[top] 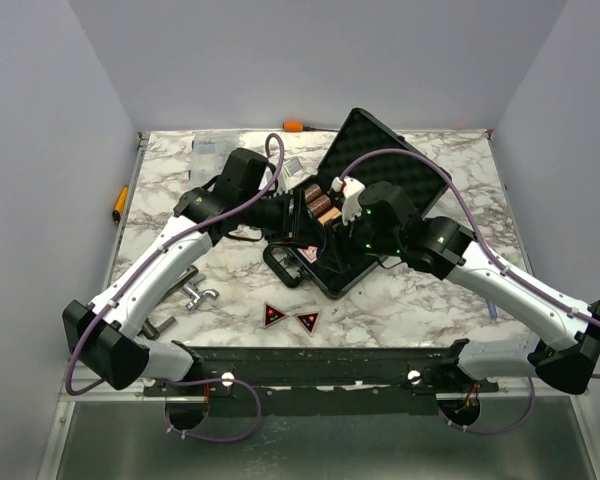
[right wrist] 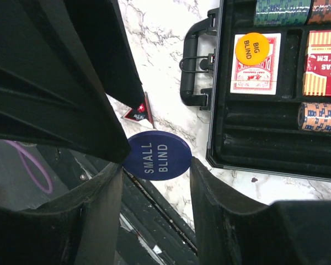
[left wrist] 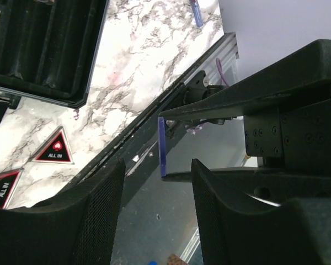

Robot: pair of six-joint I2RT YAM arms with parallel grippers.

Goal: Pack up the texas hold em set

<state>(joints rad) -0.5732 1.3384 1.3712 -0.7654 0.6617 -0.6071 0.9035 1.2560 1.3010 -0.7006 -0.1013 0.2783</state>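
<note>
1. Marble-look tabletop [top: 400, 305] boxed in by plain grey walls, with both arms reaching in from the near edge and meeting over the middle.
2. The black briefcase [top: 380, 150] sits open mid-table. Its foam-lined lid leans back toward the far right, and the handle [right wrist: 192, 66] points near-left.
3. Inside the tray there's a yellow BIG BLIND button [right wrist: 252, 48] lying on some red-backed cards [right wrist: 256, 77]. An orange card box [right wrist: 323, 63] sits beside them, and chip stacks [right wrist: 320, 117] lie on their sides in the slots.
4. The right gripper [right wrist: 156, 165] is clamped on the blue SMALL BLIND button [right wrist: 157, 154], pinching it by the rim. It's up in the air on the near side of the case, over the middle of the table.
5. The left gripper [left wrist: 157, 171] is released. Its fingers sit either side of that button's flat faces with gaps showing, not touching it as far as I can see.
6. One red-black ALL IN triangle [top: 273, 315] and a second triangle [top: 308, 321] lie flat on the marble side by side, just near of the handle.
7. A yellow-handled tool [top: 120, 203] lies at the left edge, and an orange-handled tool [top: 293, 126] at the far edge.
</note>
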